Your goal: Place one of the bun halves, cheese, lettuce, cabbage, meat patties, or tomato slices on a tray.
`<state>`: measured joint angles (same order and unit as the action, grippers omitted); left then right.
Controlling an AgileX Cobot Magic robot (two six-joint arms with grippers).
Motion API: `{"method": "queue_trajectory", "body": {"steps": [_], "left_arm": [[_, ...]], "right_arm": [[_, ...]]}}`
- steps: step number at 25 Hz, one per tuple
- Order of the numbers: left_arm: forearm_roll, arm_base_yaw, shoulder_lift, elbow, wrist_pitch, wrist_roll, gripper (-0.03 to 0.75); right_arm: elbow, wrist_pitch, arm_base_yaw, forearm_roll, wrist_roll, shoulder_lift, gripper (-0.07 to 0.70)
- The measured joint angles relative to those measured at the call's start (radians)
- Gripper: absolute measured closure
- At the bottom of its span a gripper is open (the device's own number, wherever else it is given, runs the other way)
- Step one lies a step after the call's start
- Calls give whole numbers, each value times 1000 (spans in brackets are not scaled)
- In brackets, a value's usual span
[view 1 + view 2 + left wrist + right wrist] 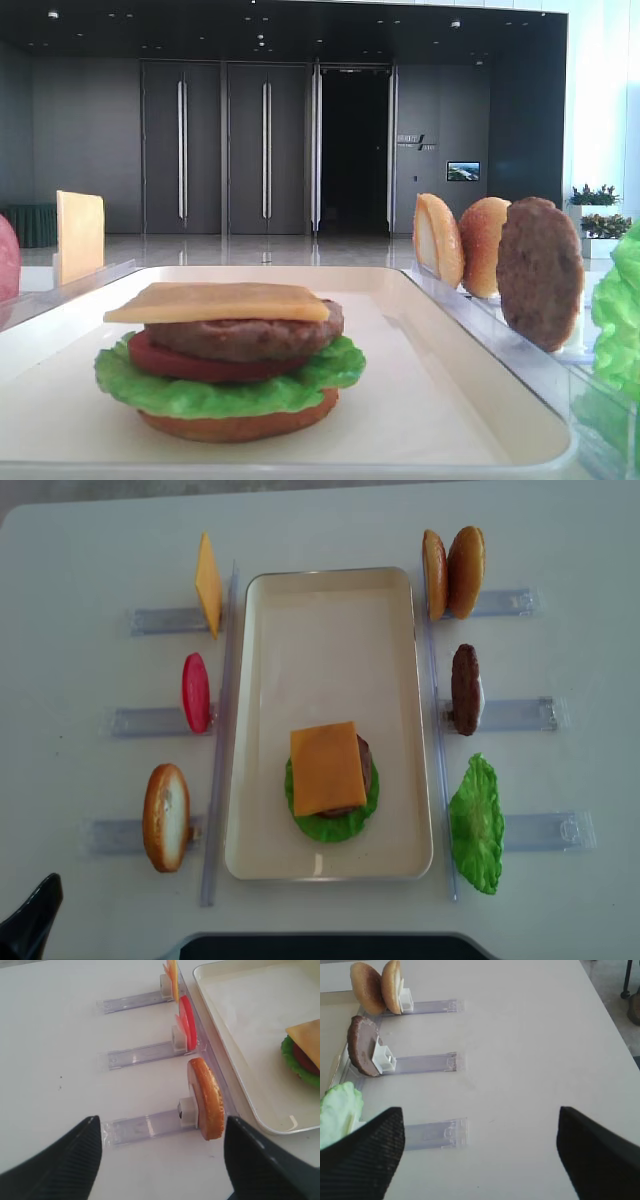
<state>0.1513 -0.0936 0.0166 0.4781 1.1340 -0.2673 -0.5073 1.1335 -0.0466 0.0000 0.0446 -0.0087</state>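
On the cream tray (330, 610) stands a stack: bottom bun, lettuce (220, 390), tomato, meat patty (245, 338) and a cheese slice (327, 768) on top. Left of the tray, racks hold a second cheese slice (208, 585), tomato slices (187, 1022) and a bun half (205, 1099). On the right stand two bun halves (377, 987), a patty (362, 1047) and a lettuce leaf (340, 1110). My left gripper (161, 1122) hovers open and empty over the table, in front of the bun half. Open and empty too, my right gripper (480, 1110) hangs beside the lettuce rack.
Clear plastic racks (150, 720) (520, 715) stick out from both long sides of the tray. The white table's right edge and the floor (620, 990) show in the right wrist view. A dark edge (320, 947) runs along the table's near side.
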Motion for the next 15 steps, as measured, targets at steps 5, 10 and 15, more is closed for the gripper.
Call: {"method": "queue_trajectory", "body": {"steps": [5, 10, 15], "left_arm": [[1, 0, 0, 0, 0, 0, 136], [1, 0, 0, 0, 0, 0, 136], [1, 0, 0, 0, 0, 0, 136]], "right_arm": [[0, 0, 0, 0, 0, 0, 45], [0, 0, 0, 0, 0, 0, 45], [0, 0, 0, 0, 0, 0, 45]]}}
